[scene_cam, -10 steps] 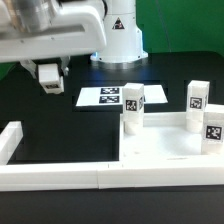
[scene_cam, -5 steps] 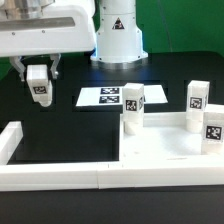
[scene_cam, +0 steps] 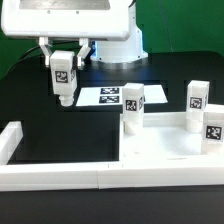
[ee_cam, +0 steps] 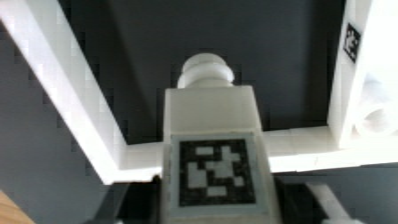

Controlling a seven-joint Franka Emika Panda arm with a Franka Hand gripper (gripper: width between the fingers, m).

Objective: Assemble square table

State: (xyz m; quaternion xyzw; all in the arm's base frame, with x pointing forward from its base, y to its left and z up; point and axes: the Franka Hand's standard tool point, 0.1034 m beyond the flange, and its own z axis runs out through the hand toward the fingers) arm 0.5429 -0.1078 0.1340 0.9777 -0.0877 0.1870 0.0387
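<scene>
Black tabletop fills the room's working area, and nearest to the exterior camera along its front runs a long low white wall (scene_cam: 60, 176) with a short arm at its far left, likely there to brace parts against. Just behind it, on the exterior view's right, sits the square table top (scene_cam: 165, 148) tucked into the corner, with three legs already standing in it: one (scene_cam: 133, 108) at its left, two more (scene_cam: 197, 100) (scene_cam: 213, 126) at the right. Beyond lies the marker board (scene_cam: 100, 97), flat on the table. Above it the gripper (scene_cam: 63, 92) hangs in the air, its fingers clamped on the fourth leg (scene_cam: 62, 78), peg end pointing down, I judge ready for a socket. Half a second ago it hung further to the left and lower; now it has swung toward the table top
</scene>
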